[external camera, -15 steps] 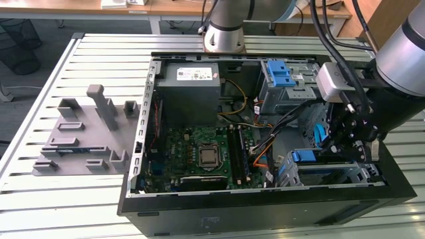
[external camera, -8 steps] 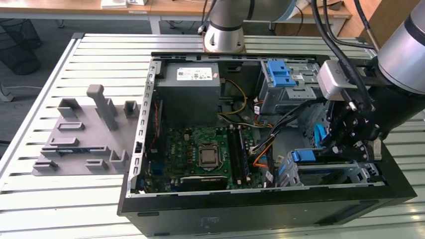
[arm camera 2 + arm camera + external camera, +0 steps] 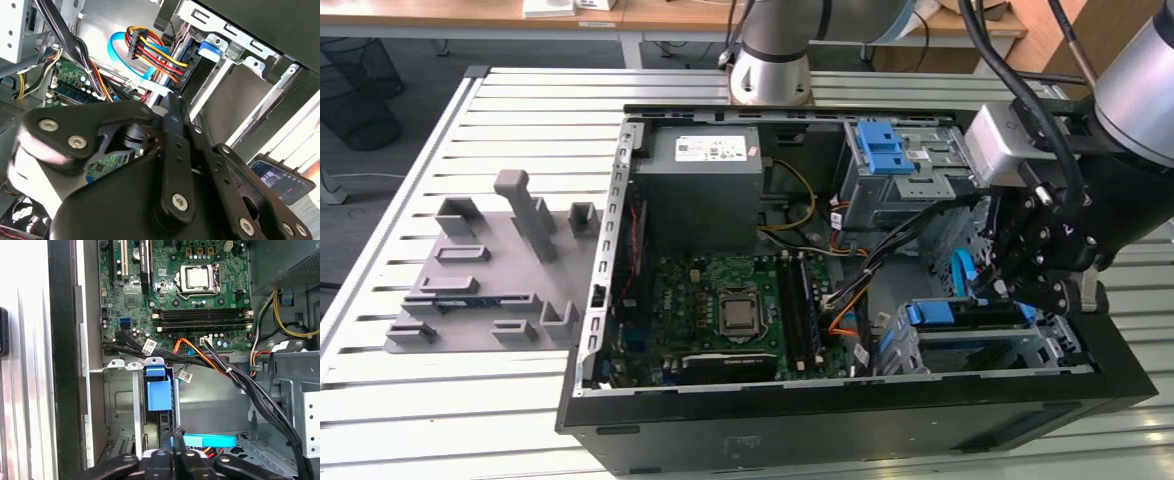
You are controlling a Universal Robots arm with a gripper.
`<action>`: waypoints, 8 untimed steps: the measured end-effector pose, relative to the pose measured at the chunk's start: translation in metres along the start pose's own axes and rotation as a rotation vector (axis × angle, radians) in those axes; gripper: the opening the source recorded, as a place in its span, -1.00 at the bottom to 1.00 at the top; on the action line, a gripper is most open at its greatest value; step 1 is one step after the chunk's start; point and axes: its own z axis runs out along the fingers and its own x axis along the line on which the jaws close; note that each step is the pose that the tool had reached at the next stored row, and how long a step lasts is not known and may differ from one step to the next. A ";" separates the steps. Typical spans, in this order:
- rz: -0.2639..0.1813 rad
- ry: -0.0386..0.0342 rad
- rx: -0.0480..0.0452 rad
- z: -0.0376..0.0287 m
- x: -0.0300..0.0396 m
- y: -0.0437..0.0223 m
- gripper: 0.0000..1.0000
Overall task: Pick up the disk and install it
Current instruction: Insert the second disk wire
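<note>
I am resting my black gripper [image 3: 172, 452], fingers closed together, against the blue-framed silver disk [image 3: 159, 396] seated upright in the grey metal bay [image 3: 117, 400].

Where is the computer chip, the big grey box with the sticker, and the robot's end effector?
computer chip [image 3: 738, 310], exterior view, its silver top.
big grey box [image 3: 700, 180], exterior view, its grey side.
end effector [image 3: 175, 456], first wrist view, where its fingertips meet.

- I see the computer case [image 3: 720, 425] lying open on the slatted table [image 3: 440, 420], the fixture block [image 3: 487, 290] beside it on the exterior view's left.
- Inside, the motherboard [image 3: 720, 310] sits between the power supply [image 3: 700, 170] and the case's near wall.
- The gripper [image 3: 1034, 290] hangs over the drive cage [image 3: 987, 340] — on the exterior view's right — where the disk [image 3: 967, 315] sits.
</note>
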 end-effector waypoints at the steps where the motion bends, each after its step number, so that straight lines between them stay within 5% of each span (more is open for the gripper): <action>1: 0.000 0.0002 0.0001 -0.0001 0.0000 0.0000 -0.79; 8: 0.000 0.0002 0.0000 -0.0006 0.0000 0.0000 -0.79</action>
